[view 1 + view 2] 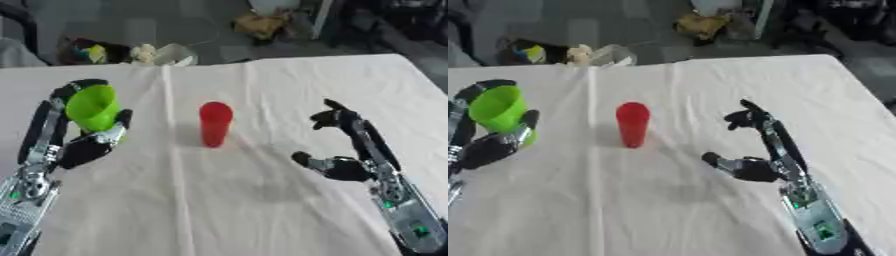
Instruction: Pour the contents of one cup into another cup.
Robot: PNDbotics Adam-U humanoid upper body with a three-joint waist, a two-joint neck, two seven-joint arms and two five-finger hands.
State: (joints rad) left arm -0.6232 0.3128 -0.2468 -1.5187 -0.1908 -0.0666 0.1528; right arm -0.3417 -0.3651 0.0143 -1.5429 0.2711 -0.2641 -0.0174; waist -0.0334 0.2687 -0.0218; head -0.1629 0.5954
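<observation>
gripping green cup (92,106) in left hand (87,145), red cup (215,123) apart.

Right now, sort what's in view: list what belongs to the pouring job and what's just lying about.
Job:
- green plastic cup, held in the left hand, fingers curled round it
- red plastic cup, upright mid-table
- right hand, open and moving

Lying about:
- white tablecloth
- clutter on the floor past the table's far edge

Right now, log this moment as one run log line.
left hand: holding green cup | red cup: upright, mid-table, untouched | right hand: open, empty | pour: not started
</observation>
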